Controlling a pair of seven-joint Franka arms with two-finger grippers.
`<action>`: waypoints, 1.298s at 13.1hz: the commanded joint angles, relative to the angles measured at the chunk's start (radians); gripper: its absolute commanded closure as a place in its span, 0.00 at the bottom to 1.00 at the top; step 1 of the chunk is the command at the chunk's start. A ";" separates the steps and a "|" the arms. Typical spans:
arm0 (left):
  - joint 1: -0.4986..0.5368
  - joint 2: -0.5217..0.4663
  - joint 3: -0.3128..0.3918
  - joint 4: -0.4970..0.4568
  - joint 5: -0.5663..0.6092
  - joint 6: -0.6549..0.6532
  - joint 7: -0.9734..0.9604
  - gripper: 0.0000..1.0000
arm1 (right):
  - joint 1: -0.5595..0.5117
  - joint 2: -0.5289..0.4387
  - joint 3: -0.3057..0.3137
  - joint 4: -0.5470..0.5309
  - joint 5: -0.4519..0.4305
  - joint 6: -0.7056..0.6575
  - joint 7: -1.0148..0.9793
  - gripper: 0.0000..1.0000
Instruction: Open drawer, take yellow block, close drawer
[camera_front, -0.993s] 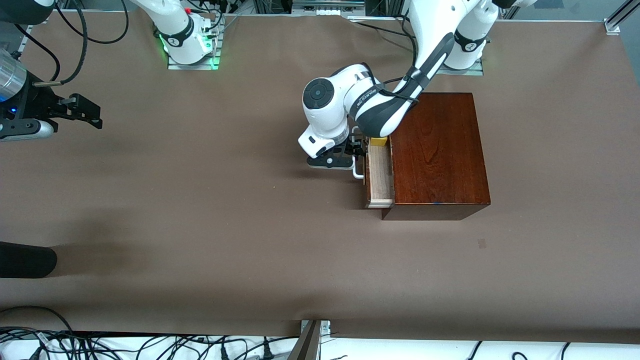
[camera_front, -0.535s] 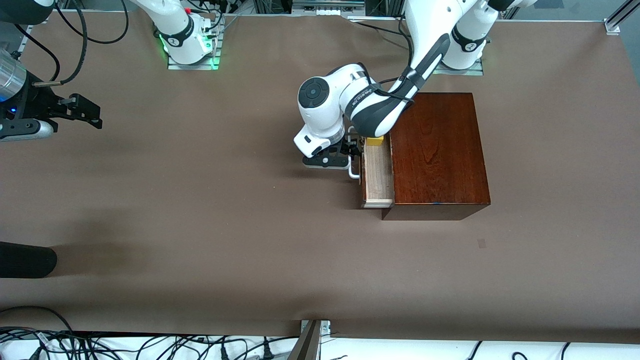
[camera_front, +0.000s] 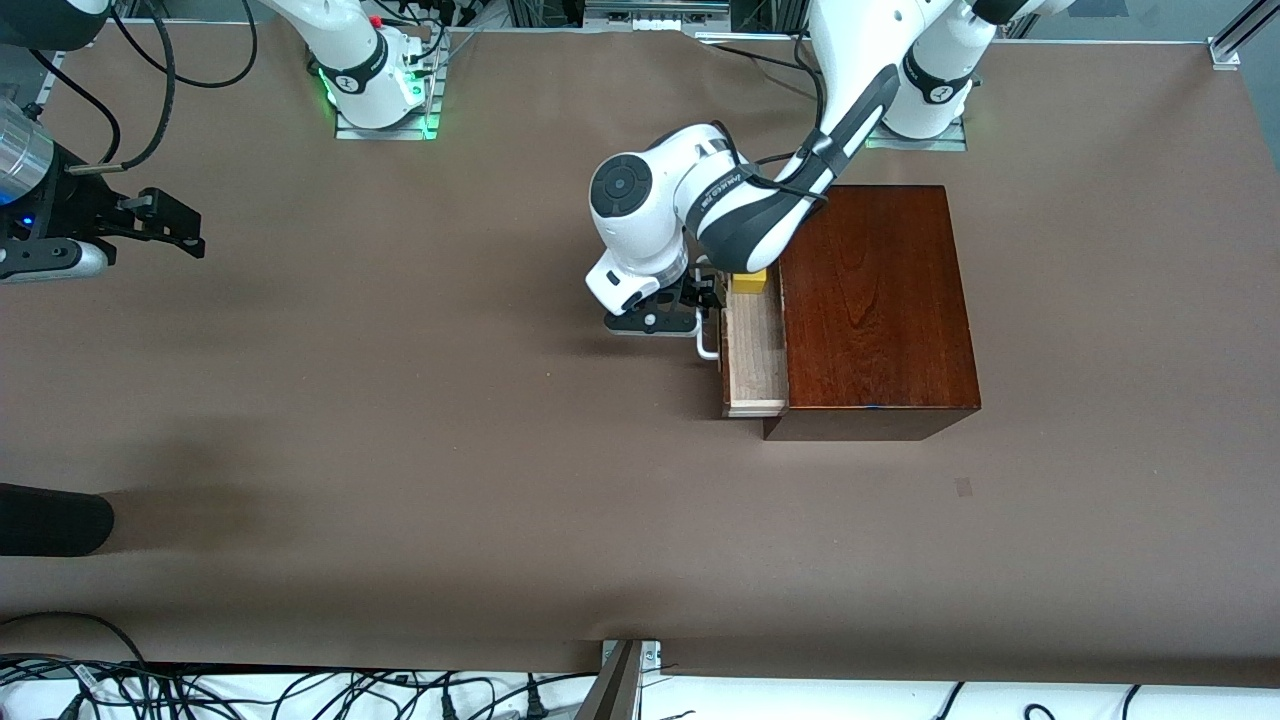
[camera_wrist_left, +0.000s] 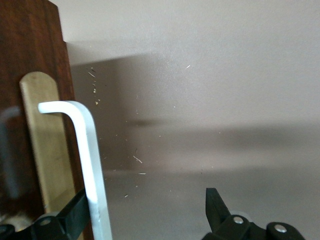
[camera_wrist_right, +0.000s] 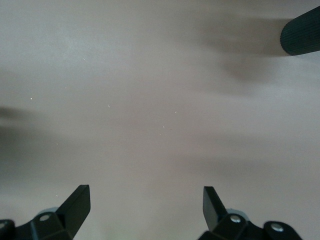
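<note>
Currently, step: the drawer (camera_front: 756, 345) is being drawn out of the wooden box (camera_front: 875, 300); it is judged only partly open.
Left gripper (camera_front: 702, 300): it is set at the white handle (camera_wrist_left: 85, 165); the fingers are spread wide, with 1 finger touching the bar and nothing clamped.
Right gripper (camera_front: 185, 228): it is held over bare table at the right arm's end, waiting, with its fingers wide apart and nothing between them.
Yellow block (camera_front: 751, 282): it is seen in the drawer, partly hidden under the left arm.
Next move: the left gripper is to leave the handle and go over the drawer to reach the block.
Obstacles: the left wrist is hung over the block; a dark cylinder (camera_front: 50, 520) lies well apart.
</note>
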 joint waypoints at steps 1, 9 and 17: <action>-0.022 0.015 0.001 0.075 -0.023 -0.064 -0.007 0.00 | -0.006 0.007 0.002 0.013 0.016 -0.001 -0.007 0.00; 0.042 -0.074 0.009 0.203 -0.035 -0.342 0.223 0.00 | 0.002 0.011 0.007 0.014 0.028 -0.001 -0.005 0.00; 0.312 -0.346 0.001 0.111 -0.140 -0.521 0.683 0.00 | 0.124 0.119 0.007 0.023 0.039 -0.008 -0.130 0.00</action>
